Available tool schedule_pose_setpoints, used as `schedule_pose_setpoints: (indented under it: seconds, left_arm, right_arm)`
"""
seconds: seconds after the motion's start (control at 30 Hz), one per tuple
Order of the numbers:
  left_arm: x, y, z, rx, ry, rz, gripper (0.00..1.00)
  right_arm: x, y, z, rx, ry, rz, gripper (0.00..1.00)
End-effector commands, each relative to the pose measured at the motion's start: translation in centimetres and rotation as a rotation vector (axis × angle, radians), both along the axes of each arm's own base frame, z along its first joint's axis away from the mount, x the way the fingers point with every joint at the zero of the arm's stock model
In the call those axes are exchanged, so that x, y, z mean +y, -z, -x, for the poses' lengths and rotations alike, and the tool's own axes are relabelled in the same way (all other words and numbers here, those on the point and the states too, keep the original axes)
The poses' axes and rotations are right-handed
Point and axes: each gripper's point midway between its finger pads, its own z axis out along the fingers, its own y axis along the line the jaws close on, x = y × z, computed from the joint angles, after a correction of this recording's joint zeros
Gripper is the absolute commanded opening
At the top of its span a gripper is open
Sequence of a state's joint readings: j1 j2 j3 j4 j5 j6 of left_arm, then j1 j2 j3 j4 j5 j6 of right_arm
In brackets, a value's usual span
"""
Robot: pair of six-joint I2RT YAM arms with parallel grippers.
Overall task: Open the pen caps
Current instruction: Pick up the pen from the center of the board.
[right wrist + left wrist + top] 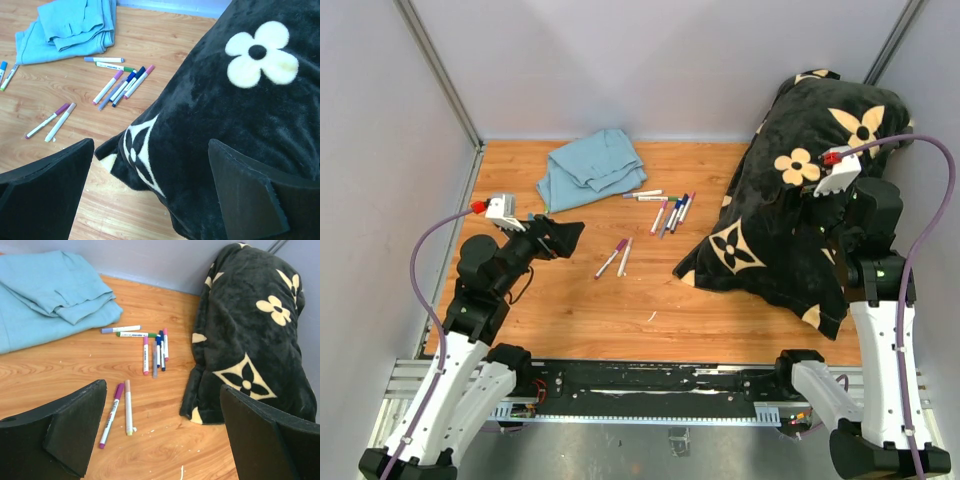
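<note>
Several capped markers lie on the wooden table (570, 310). A pair lies nearest my left gripper (162, 385): one has a purple pen cap (119, 390), the other a pale pink cap (128, 385). Farther back lies a cluster (670, 210) with pink (145, 340), blue (159, 339) and green (152, 334) caps. My left gripper is open and hovers above the table, short of the pair, holding nothing. My right gripper (150, 145) is open above the black blanket, with nothing between its fingers. All caps that I can see sit on their markers.
A black blanket with cream flowers (790, 200) is heaped on the right side, its edge close to the marker cluster. A folded light blue cloth (590, 168) lies at the back left. Two more markers (5, 74) lie left of the pair. Grey walls enclose the table.
</note>
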State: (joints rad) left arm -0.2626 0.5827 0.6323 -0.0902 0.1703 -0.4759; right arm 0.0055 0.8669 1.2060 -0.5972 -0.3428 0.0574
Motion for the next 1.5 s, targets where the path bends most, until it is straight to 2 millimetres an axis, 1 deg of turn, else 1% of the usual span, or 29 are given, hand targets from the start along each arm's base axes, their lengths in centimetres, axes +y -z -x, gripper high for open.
schedule_pose_setpoints:
  seconds: [0.0, 0.1, 0.2, 0.27, 0.3, 0.37, 0.43, 0.47, 0.57, 0.63, 0.73, 0.83, 0.93, 1.0, 1.1, 1.13, 1.17, 1.23, 1.3, 1.33, 1.47]
  left_arm:
    - [0.1, -1.5, 0.3, -0.06, 0.01, 0.018, 0.99]
    - [0.3, -1.4, 0.1, -0.063, -0.002, 0.009, 0.99]
    - [0.4, -1.0, -0.3, -0.06, -0.013, -0.002, 0.99]
    - [0.7, -0.6, -0.7, -0.053, -0.029, -0.011, 0.99]
    - [0.8, -0.4, -0.9, -0.05, -0.038, -0.017, 0.99]
    - [1.3, 0.4, -1.6, -0.038, -0.071, -0.034, 0.99]
    - [1.9, 1.3, -2.4, -0.019, -0.108, -0.052, 0.99]
    - [2.2, 1.8, -2.8, -0.005, -0.122, -0.061, 0.99]
    - [3.5, 3.2, -4.0, 0.044, -0.154, -0.054, 0.99]
    - [4.3, 4.3, -4.9, 0.08, -0.169, -0.032, 0.99]
    - [5.6, 6.2, -6.2, 0.136, -0.216, -0.023, 0.99]
    - [6.9, 8.2, -7.6, 0.211, -0.261, -0.015, 0.96]
    - [9.0, 10.4, -9.0, 0.284, -0.341, -0.013, 0.95]
    - [10.4, 11.5, -9.8, 0.333, -0.403, -0.02, 0.92]
    - [13.2, 13.3, -10.7, 0.412, -0.537, -0.067, 0.89]
    - [14.3, 13.9, -10.8, 0.44, -0.59, -0.087, 0.88]
    - [15.6, 14.8, -10.9, 0.478, -0.657, -0.111, 0.83]
    - [17.0, 15.7, -10.9, 0.534, -0.717, -0.121, 0.8]
    - [18.0, 16.0, -11.2, 0.564, -0.742, -0.121, 0.78]
    - [18.2, 16.0, -11.3, 0.573, -0.744, -0.124, 0.75]
    - [19.0, 15.0, -12.4, 0.578, -0.736, -0.168, 0.74]
  right_arm:
    - [-0.9, -1.1, -0.1, -0.046, 0.064, -0.032, 0.98]
    - [-0.4, -1.1, 0.1, -0.048, 0.035, -0.046, 0.98]
    - [1.1, -1.2, 0.3, -0.071, -0.055, -0.058, 0.98]
    - [3.1, -1.4, 0.8, -0.106, -0.182, -0.059, 0.98]
    - [4.7, -1.2, 1.3, -0.119, -0.287, -0.063, 0.98]
    - [7.0, -0.8, 2.1, -0.143, -0.429, -0.043, 0.99]
    - [9.1, 0.2, 2.7, -0.162, -0.552, 0.033, 0.99]
    - [9.8, 0.8, 2.8, -0.167, -0.596, 0.083, 0.99]
    - [11.2, 3.1, 2.2, -0.159, -0.673, 0.199, 0.98]
    - [12.2, 4.5, 1.7, -0.146, -0.727, 0.197, 0.98]
    - [13.6, 6.7, 0.8, -0.131, -0.773, 0.149, 0.98]
    - [14.1, 8.8, 0.9, -0.07, -0.814, 0.17, 0.98]
    - [14.4, 10.1, 2.0, -0.031, -0.861, 0.188, 0.98]
    - [14.3, 10.5, 2.3, -0.039, -0.868, 0.211, 0.98]
    - [14.0, 10.7, 2.4, -0.044, -0.854, 0.231, 0.98]
    - [13.8, 10.7, 2.3, -0.047, -0.849, 0.239, 0.98]
    - [13.7, 10.7, 2.3, -0.05, -0.844, 0.249, 0.98]
    - [13.4, 10.9, 2.1, -0.055, -0.83, 0.272, 0.98]
    - [13.3, 11.1, 2.0, -0.063, -0.822, 0.294, 0.98]
    - [13.2, 11.1, 2.0, -0.067, -0.82, 0.304, 0.98]
    - [13.1, 11.4, 1.9, -0.073, -0.81, 0.329, 0.98]
